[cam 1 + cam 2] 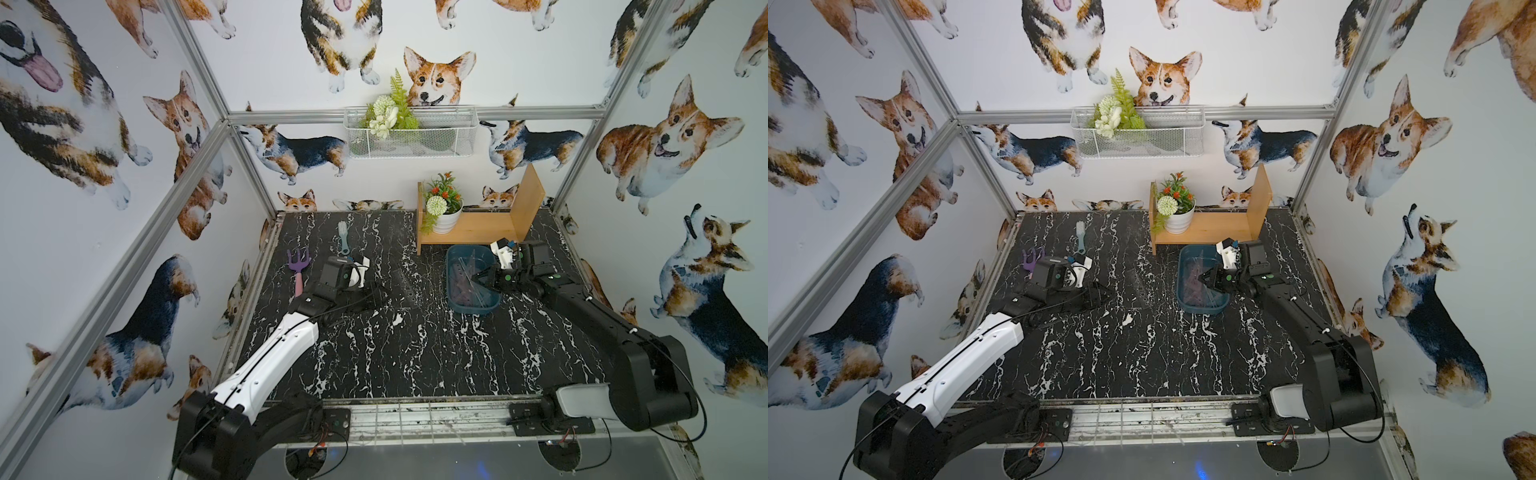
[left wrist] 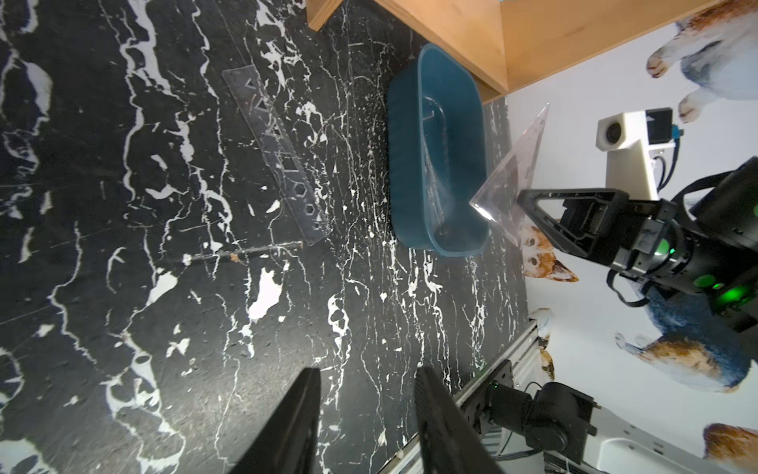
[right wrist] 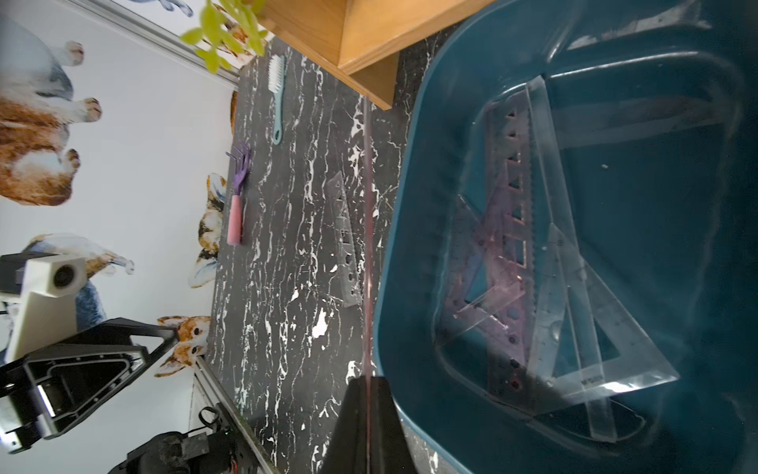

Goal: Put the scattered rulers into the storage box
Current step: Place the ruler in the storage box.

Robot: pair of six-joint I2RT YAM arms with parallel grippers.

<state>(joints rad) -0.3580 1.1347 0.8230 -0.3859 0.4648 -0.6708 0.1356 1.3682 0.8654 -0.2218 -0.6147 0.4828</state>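
Several rulers (image 3: pixel 512 254) already lie in the storage box (image 1: pixel 469 307), right of centre in a top view. The right gripper (image 2: pixel 521 199) pinches a set square (image 2: pixel 514 164) above it; the left gripper (image 2: pixel 369 422) gapes empty. One straight ruler (image 2: pixel 279 152) lies out on the table (image 1: pixel 415 353), seemingly the last.

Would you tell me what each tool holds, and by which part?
Right tool pinches a clear set square by one edge; left tool holds nothing.
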